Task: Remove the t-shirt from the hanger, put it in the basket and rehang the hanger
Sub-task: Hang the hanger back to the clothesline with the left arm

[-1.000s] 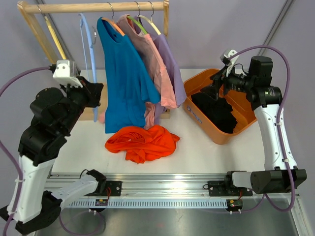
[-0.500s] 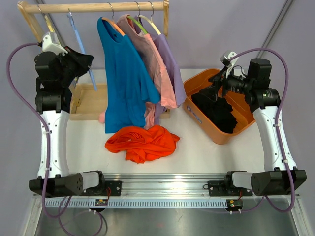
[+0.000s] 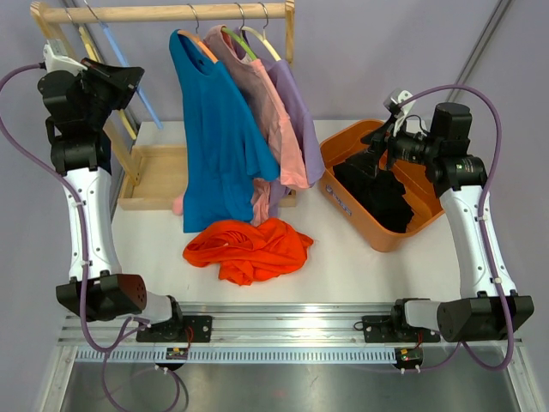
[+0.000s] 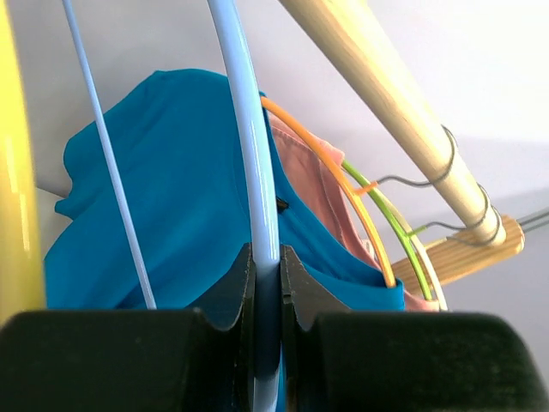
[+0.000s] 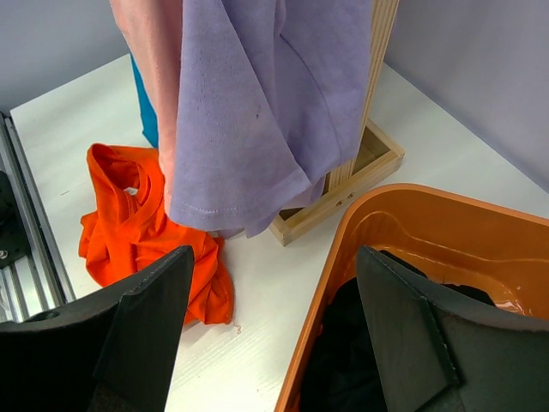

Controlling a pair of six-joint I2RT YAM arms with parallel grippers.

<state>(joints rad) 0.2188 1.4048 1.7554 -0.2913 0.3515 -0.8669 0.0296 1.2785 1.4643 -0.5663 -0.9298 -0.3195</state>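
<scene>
An orange t-shirt (image 3: 249, 249) lies crumpled on the white table, off any hanger; the right wrist view shows it too (image 5: 137, 227). My left gripper (image 3: 129, 79) is raised near the left end of the wooden rail (image 3: 171, 12). It is shut on a bare light-blue hanger (image 3: 141, 99), whose bar runs up between the jaws (image 4: 257, 172). A blue t-shirt (image 3: 214, 146) hangs on an orange hanger (image 4: 334, 180), with a pink one (image 3: 274, 129) and a purple one (image 3: 300, 120) behind it. My right gripper (image 3: 382, 142) stands open over the bin, holding nothing (image 5: 274, 266).
An orange bin (image 3: 343, 202) with black clothes (image 3: 377, 193) stands at the right. The rack's wooden base tray (image 3: 159, 176) sits at the back left. A yellow hanger (image 3: 90, 47) hangs by the left post.
My left arm has risen and swung up and to the left, carrying the light-blue hanger to the rail's left end. The right arm has stayed put.
</scene>
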